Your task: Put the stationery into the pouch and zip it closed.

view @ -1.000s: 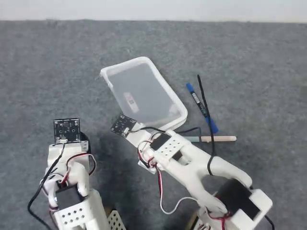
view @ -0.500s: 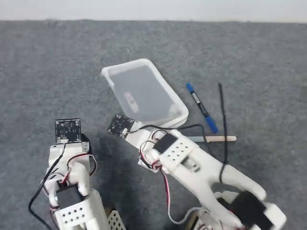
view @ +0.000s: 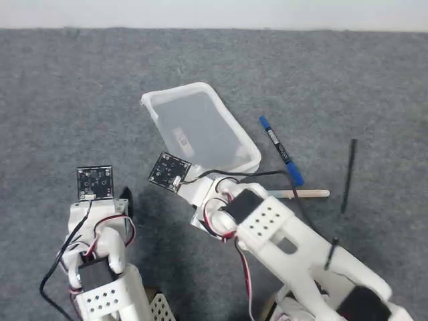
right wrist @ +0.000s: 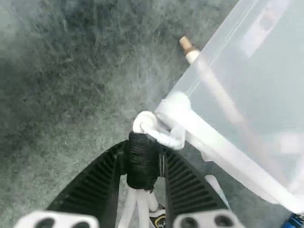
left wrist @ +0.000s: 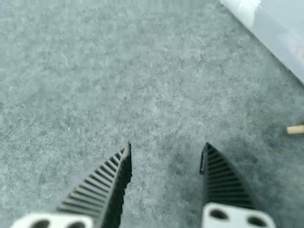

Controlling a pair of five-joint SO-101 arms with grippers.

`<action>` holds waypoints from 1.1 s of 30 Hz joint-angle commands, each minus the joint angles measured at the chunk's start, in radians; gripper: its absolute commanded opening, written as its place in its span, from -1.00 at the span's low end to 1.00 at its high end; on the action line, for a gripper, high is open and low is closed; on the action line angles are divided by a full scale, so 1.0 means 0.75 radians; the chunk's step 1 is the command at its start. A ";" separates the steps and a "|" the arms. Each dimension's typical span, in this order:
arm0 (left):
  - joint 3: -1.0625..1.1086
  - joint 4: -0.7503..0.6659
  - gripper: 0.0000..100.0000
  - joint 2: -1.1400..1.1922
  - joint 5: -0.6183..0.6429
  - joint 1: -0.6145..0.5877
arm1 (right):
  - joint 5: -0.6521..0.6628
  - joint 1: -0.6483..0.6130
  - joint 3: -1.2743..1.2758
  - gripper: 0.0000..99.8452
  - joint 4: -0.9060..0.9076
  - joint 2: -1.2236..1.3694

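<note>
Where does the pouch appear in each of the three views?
High view: the pouch lies in the middle of the picture.
Left wrist view: the pouch is far off, beyond the open left gripper.
Right wrist view: the pouch is close, just past the right gripper, shut on its zip pull.
Shared landmark: the wooden stick, its tan end near the pouch.

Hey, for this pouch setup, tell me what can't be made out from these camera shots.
Right wrist view: the right pincer is shut on the zipper pull, but the pouch edge is blurred, so open or zipped is unclear.
High view: that grasp is hidden beneath the right arm; one end of the wooden stick runs behind it.
Left wrist view: pouch and stick are cut off by the frame edge.
</note>
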 commanded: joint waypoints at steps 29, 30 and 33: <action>-0.392 0.180 -0.31 -0.006 0.231 0.325 | -0.160 0.148 0.319 -0.99 -0.202 -0.619; -0.396 0.180 -0.31 -0.006 0.235 0.344 | -0.172 0.146 0.319 -0.99 -0.185 -0.656; -0.396 0.172 -0.30 -0.006 0.299 0.401 | -0.174 0.146 0.331 -0.99 -0.136 -0.791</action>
